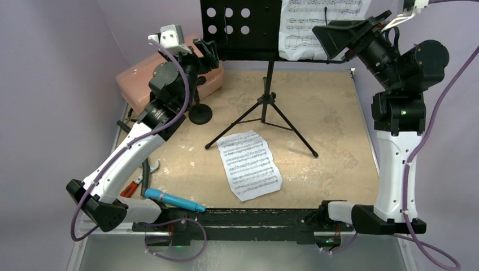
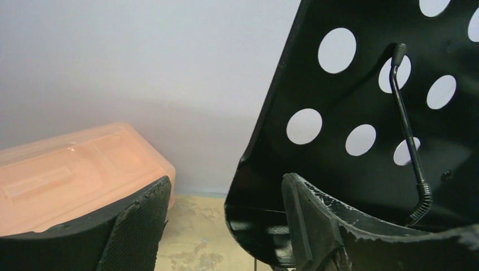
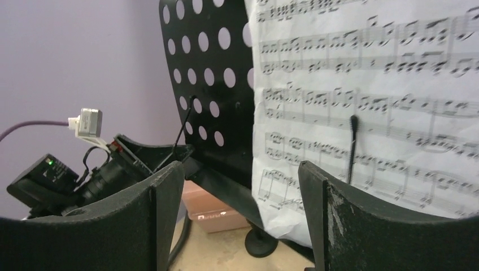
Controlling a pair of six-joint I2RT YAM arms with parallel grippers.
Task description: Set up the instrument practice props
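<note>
Top view: page (image 1: 249, 164) near stand (image 1: 265, 101) — likely limp, light; pinch an edge.
Left gripper (image 2: 226, 185): spread, empty.
Right gripper (image 3: 241, 169): spread, empty.

Two pages (image 1: 250, 165) (image 1: 308, 25); one each of music stand (image 1: 260, 34), mic stand (image 1: 200, 114), microphone (image 1: 169, 199), box (image 1: 138, 84), tool (image 1: 131, 189)

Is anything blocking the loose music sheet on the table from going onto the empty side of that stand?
Nothing lies on the sheet or above it. The stand has only its thin wire page holder resting across the bare left half, and the left gripper sits at that half's outer edge.
</note>
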